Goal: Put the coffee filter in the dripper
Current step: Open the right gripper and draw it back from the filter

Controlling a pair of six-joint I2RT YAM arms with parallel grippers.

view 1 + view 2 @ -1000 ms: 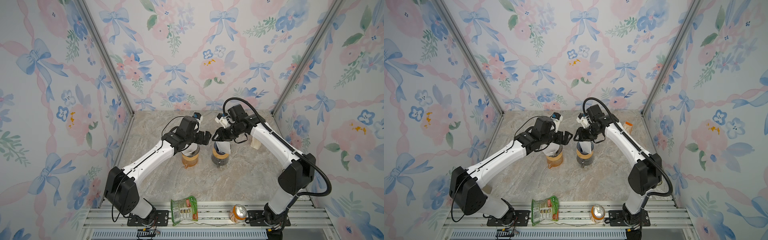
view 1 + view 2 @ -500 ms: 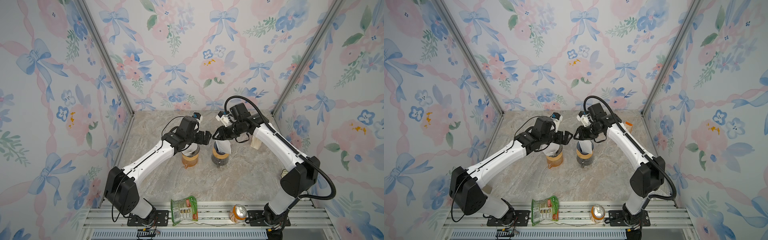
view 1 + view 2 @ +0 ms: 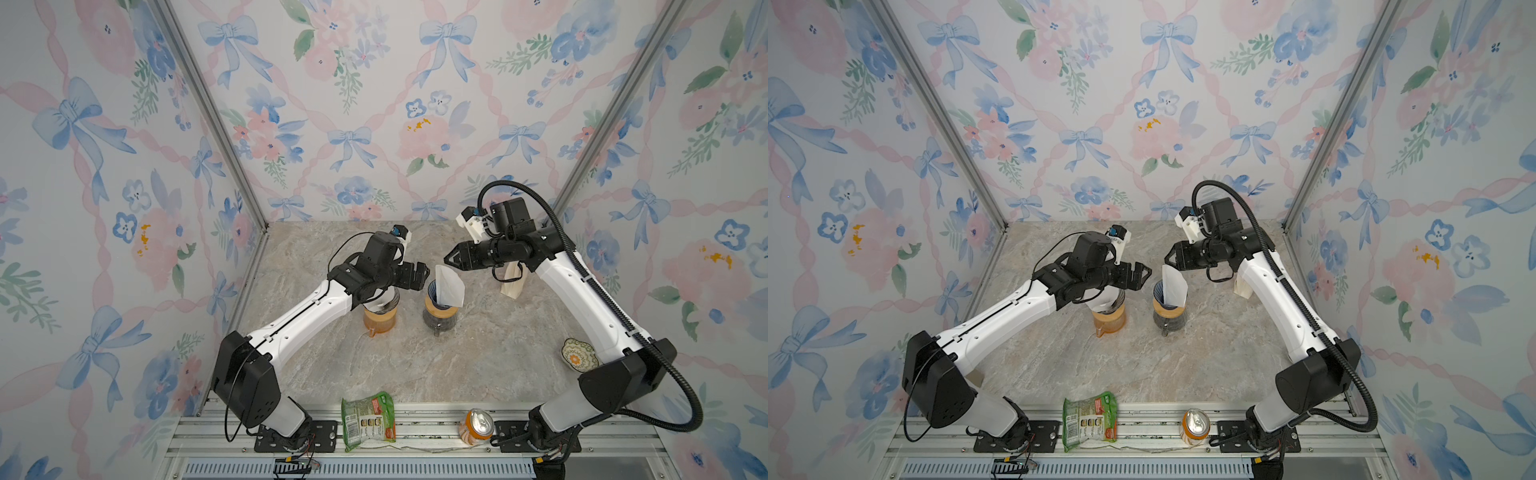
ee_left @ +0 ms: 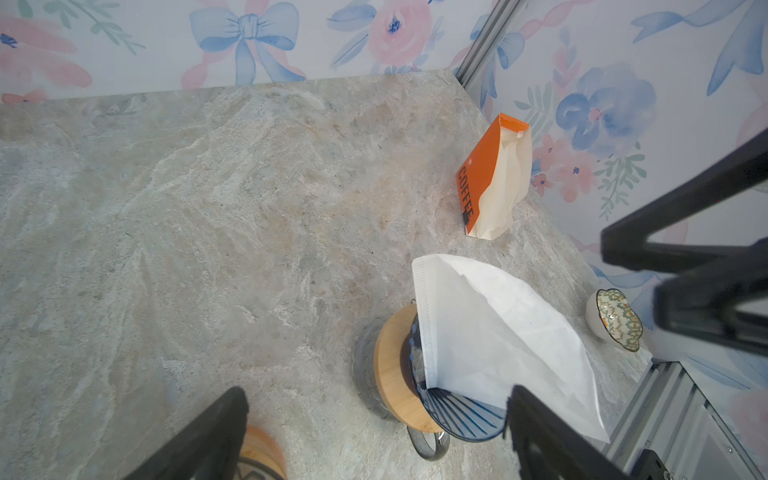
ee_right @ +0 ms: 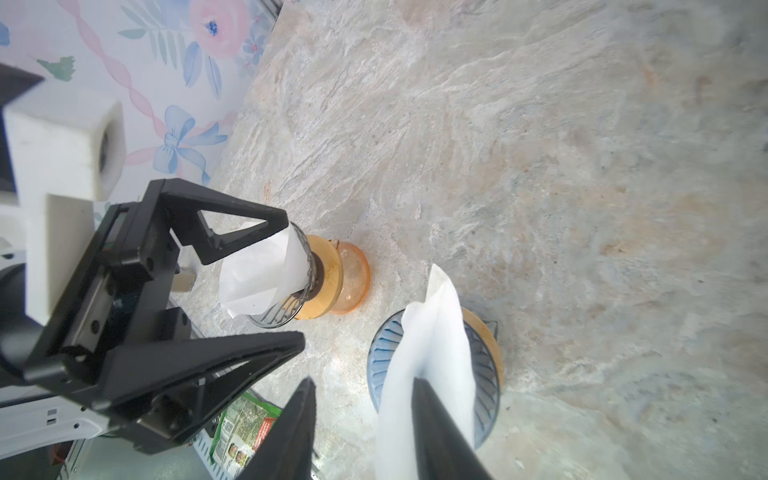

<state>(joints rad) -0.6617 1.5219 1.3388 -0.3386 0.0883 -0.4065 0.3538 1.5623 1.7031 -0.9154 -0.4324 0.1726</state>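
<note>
2 empty: R end effector (image 3: pixel 447 258) was part-open nr coffee filter (image 3: pixel 449 287) top, L end effector (image 3: pixel 422 275) wide open | filter stood flat, leaning in blue dripper (image 5: pixel 484 361) | risk: finger brush might've tipped it out

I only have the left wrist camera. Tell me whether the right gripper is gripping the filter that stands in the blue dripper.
Observer: It is not. In the right wrist view the right gripper has its jaws apart with nothing between them. The coffee filter stands on its own in the blue dripper.
Operator: Report what sits under my left arm.
Observer: A second dripper on an amber carafe, with its own white filter already inside.
Operator: Check the front edge for clutter.
Observer: In both top views a green snack packet and a drink can lie on the rail, well away from both drippers.
</note>
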